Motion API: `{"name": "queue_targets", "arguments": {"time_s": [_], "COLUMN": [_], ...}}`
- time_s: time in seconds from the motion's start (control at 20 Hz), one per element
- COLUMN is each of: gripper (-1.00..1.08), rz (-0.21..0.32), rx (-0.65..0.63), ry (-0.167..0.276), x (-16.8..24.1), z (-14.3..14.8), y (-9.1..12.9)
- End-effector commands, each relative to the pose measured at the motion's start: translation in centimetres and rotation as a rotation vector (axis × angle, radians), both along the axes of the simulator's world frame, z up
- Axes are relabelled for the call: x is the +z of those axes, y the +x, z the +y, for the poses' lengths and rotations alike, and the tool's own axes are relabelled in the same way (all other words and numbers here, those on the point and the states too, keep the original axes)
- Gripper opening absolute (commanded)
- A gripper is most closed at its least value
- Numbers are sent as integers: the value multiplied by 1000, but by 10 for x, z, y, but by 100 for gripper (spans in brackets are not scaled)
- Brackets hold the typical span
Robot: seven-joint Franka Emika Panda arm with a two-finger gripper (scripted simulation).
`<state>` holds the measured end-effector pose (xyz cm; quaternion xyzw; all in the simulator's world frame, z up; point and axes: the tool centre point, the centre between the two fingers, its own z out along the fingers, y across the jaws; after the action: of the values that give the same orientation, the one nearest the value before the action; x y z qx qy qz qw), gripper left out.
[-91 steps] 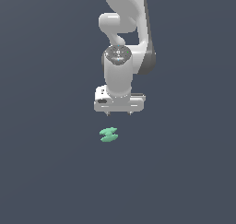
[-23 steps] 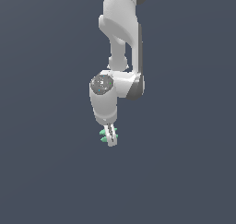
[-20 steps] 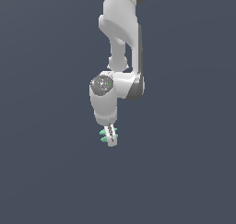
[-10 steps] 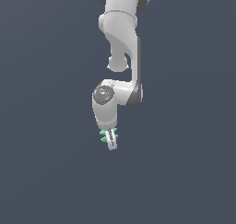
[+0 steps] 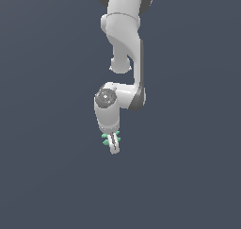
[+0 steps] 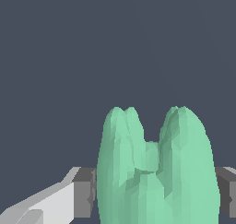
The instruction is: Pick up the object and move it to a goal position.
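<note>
Exterior view: the frame is a flat, dark slate-blue field with no edge or horizon in it. The white arm (image 5: 123, 49) comes down from the top centre of the frame, bends at a rounded elbow a little above the middle, and ends in a wrist with a grey disc on its left face. Below the wrist, just left of the frame's centre line and a bit under mid-height, the gripper (image 5: 113, 147) points downward, seen edge-on so its two fingers read as one narrow white strip. The object (image 5: 104, 138), mint green, shows as small lobes sticking out on both sides of that strip: two to the left of the fingers, one or two to the right. Only those tips are visible here; the middle of the piece is hidden behind the fingers. No shadow or surface tells whether it is off the ground.

Wrist view: going from left to right along the lower part of the frame, there is a pale grey-white finger (image 6: 50, 202) with a darker grey pad at its inner end, then the object (image 6: 154, 172) filling the lower centre, then a second dark pad at the right edge. The green piece rises in two tall, rounded lobes with a notch between them, and both pads press against its sides. The gripper is clamped on the object, which sits between the fingers.
</note>
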<state>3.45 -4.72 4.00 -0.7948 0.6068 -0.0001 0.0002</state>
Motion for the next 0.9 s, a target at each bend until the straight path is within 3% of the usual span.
{"name": "queue_targets", "arguments": {"time_s": [0.0, 0.45, 0.85], "gripper": [-100, -100, -100], "rz": [1, 0, 0], "rx": [0, 0, 0], "ry": [0, 0, 1], "x": [-1, 4, 26], "z": [0, 5, 27], "y": [0, -4, -25]}}
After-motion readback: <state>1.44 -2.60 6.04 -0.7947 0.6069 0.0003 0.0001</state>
